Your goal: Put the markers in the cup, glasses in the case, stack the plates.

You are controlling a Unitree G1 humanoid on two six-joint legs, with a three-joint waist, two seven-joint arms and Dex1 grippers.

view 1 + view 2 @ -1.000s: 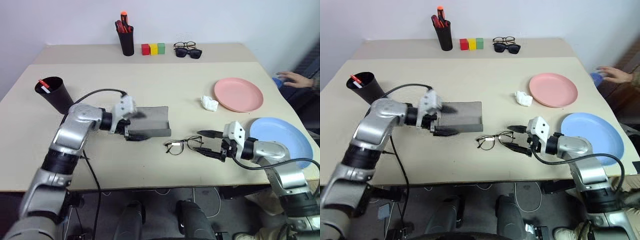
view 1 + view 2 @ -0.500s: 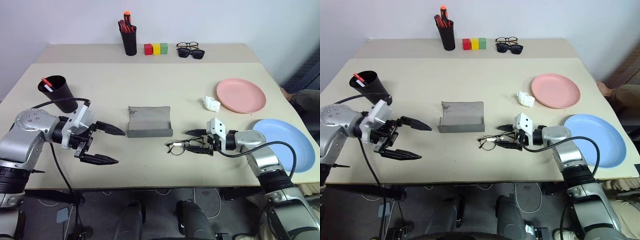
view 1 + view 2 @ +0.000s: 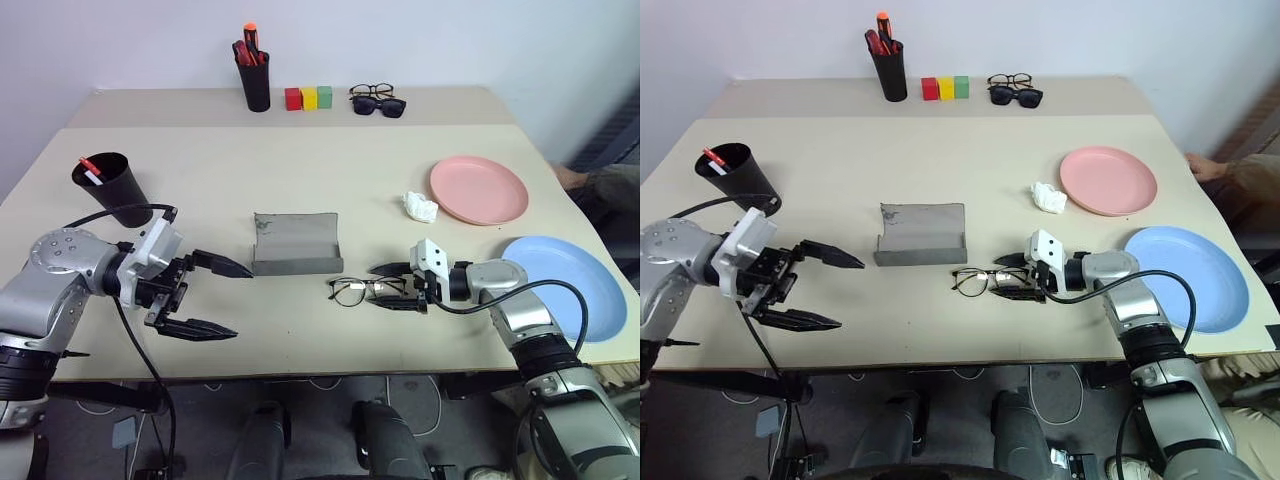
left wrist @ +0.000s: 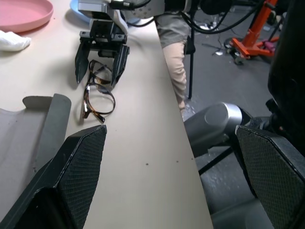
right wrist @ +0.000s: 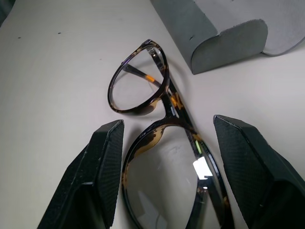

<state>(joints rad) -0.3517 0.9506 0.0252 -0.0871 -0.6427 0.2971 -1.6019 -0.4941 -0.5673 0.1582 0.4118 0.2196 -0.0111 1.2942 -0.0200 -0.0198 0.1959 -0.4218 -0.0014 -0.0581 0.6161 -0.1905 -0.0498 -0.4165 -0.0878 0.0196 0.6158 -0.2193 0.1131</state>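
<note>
Glasses [image 3: 355, 290] lie on the counter [image 3: 300, 190] just in front of the open case [image 3: 295, 243], the right hand [image 3: 392, 286] straddling one lens with fingers apart, so I'd close gently on the frame, while the left hand [image 3: 208, 297] waits spread wide.

The markers [image 3: 90, 168] in the cup [image 3: 112, 186] show just their tips above the rim; the bodies are hidden inside. In the right wrist view the near lens of the glasses [image 5: 157, 124] runs off the picture's edge, as does the case [image 5: 224, 28]. Whether the right gripper [image 3: 392, 285] touches the frame cannot be told. The blue plate [image 3: 565, 285] is partly covered by the right arm. A person [image 3: 598, 185] is cut off at the picture's edge.
</note>
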